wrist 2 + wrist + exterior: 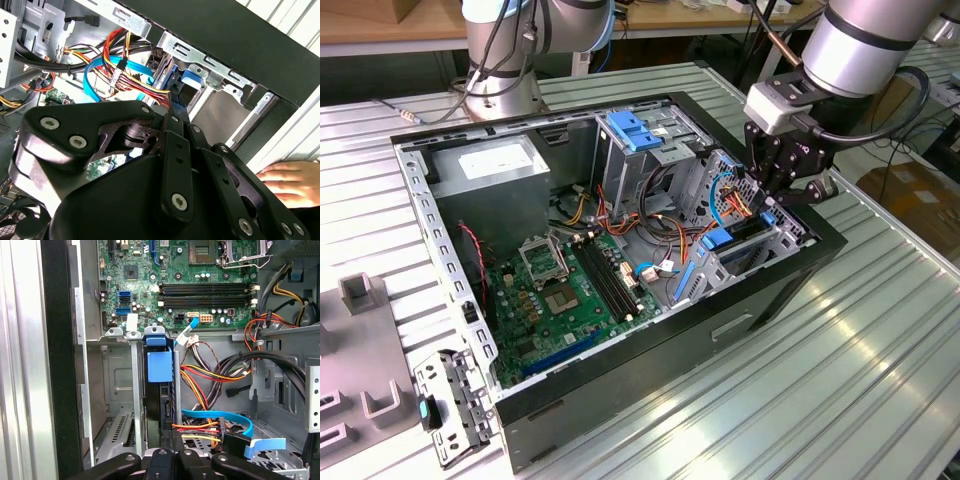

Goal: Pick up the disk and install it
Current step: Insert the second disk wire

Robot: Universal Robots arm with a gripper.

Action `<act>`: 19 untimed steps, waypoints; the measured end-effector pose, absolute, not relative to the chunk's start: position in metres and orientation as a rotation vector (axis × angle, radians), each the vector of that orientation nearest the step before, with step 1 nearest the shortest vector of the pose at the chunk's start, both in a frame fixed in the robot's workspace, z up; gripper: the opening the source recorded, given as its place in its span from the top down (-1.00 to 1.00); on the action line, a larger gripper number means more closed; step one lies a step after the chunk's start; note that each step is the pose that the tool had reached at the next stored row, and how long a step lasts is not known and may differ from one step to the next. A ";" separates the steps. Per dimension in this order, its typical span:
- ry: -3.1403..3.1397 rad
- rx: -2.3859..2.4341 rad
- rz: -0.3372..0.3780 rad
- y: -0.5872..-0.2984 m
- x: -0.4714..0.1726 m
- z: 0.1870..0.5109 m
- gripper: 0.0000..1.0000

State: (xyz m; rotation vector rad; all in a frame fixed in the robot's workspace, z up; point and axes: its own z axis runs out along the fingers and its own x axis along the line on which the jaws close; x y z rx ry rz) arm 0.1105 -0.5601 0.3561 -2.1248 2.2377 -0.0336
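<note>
The end effector (767,200) hangs low over the drive bay at the front corner of the open computer case (800,262), its black linkages drawn close together. In the first wrist view its fingers (167,460) meet over the top edge of the disk (159,405), which stands on edge in a narrow metal slot directly beneath them, its blue plastic rail (159,366) facing up the bay. The fingers are shut together above that edge, though their tips are hidden behind the linkage. The disk sits well down inside the slot, between two upright sheet-metal walls.

Just beside the end effector, a light blue flat cable (220,417) loops past a bundle of red, yellow and black wires (210,377). In the second wrist view the same blue cable (107,75) and wires curl just beyond the black knuckles.

Farther off inside the case lies the green motherboard (555,300) with its black memory slots (202,289). Beyond that, at the far corner, stands the grey power supply box (490,170), and nearer to the end effector is a metal cage with a light-blue top (635,130).

In the second wrist view a person's hand (292,182) rests against the outside of the case. The case sits on a ribbed metal desk (880,370).
</note>
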 end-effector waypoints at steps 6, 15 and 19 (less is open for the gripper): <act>2.238 -2.125 -0.033 -0.560 0.105 0.356 0.79; 2.240 -2.127 -0.007 -0.560 0.104 0.381 0.79; 2.240 -2.126 -0.002 -0.560 0.100 0.381 0.79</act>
